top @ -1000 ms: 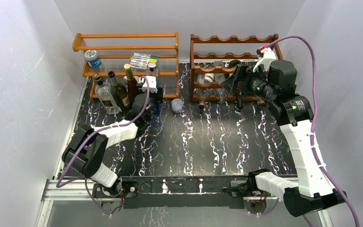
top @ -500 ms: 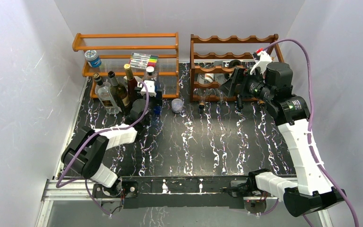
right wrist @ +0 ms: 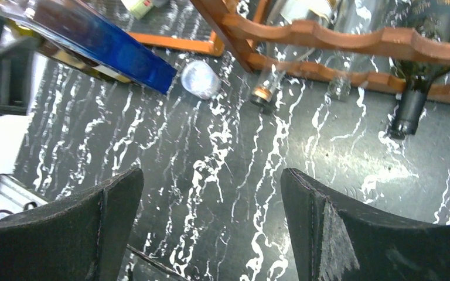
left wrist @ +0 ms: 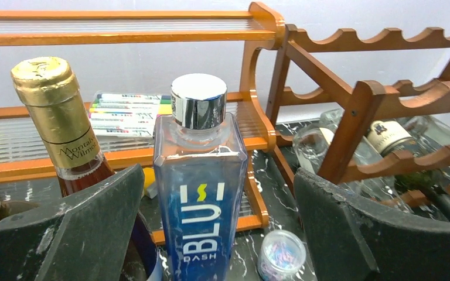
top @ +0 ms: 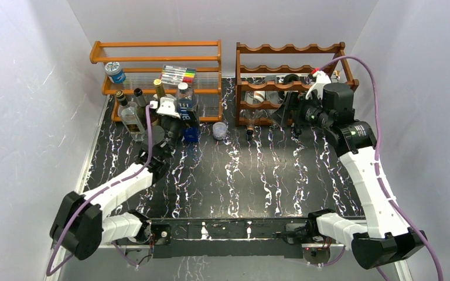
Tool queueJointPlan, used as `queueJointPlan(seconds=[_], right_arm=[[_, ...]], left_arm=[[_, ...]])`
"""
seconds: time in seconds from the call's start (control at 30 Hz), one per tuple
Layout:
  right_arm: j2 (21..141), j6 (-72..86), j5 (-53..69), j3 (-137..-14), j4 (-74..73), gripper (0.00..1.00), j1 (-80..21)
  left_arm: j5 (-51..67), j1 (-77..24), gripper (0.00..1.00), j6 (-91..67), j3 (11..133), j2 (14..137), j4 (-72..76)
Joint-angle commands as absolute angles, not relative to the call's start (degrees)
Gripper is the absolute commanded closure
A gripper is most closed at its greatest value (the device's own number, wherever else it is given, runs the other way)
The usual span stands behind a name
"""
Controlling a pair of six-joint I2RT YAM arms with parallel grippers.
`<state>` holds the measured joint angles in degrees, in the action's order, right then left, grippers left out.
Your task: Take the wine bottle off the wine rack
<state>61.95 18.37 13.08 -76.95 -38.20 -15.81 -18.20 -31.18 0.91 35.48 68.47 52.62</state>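
Beside the lighter orange shelf (left wrist: 123,36), the left gripper (left wrist: 217,181) stands wide open, its dark fingers on either side of a square blue bottle (left wrist: 199,193) with a silver cap and white lettering "BLU DASH", a gap on each side. Just left of it a gold-foiled bottle (left wrist: 58,117) wears a neck band reading partly "Monta… Wilm…" (the rest curves out of sight). A pack of coloured markers (left wrist: 130,108) lies on the shelf, its print too small to read. At the wine rack (top: 290,48) the right gripper (right wrist: 211,175) hangs open too, holding nothing, above the marbled table (right wrist: 222,193). The wine bottle (right wrist: 411,102), dark green, lies in a low cradle of the rack, neck poking out front.
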Motion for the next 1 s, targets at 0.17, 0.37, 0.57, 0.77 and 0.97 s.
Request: queueJointPlan(seconds=[0.17, 0.37, 0.57, 0.77, 0.97], right_arm=[[57.8, 17.2, 8.1, -66.1, -31.0, 0.02, -15.9], [54.8, 19.5, 4.8, -50.8, -17.3, 0.1, -15.9], [56.4, 21.1, 0.1, -38.1, 2.8, 0.21, -15.9], [62.9, 24.1, -1.4, -28.1, 26.3, 0.22, -13.9], [75.2, 29.4, 7.8, -25.7, 42.6, 0.22, -8.6]], left_arm=[[-13.7, -31.0, 0.02, -0.6, 43.5, 55.7, 29.6], [-4.8, -31.0, 0.02, 2.9, 46.2, 53.3, 26.0], [-0.7, -31.0, 0.02, 4.6, 40.9, 52.9, 31.9], [1.2, -31.0, 0.02, 7.6, 35.6, 50.1, 33.5], [-2.2, -31.4, 0.02, 10.1, 32.7, 47.8, 35.3]])
